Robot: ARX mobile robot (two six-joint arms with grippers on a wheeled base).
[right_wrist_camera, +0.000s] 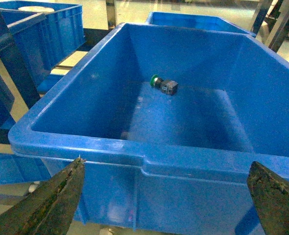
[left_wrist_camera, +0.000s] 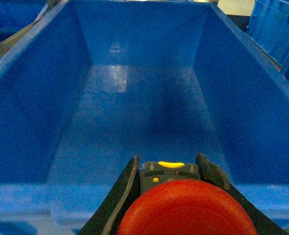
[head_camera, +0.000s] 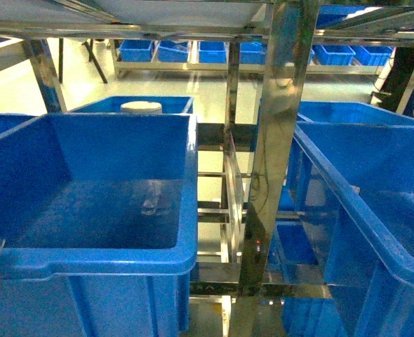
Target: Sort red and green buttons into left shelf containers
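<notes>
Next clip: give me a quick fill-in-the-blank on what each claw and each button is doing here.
1. The left claw is shut on the button whose cap is ____.
2. The green button lies on the floor of a blue bin on its ____.
3. The right claw is ____ and holds nothing.
4. The bin ahead of the left claw has ____ buttons on its floor.

Missing words: red; side; open; no
</notes>
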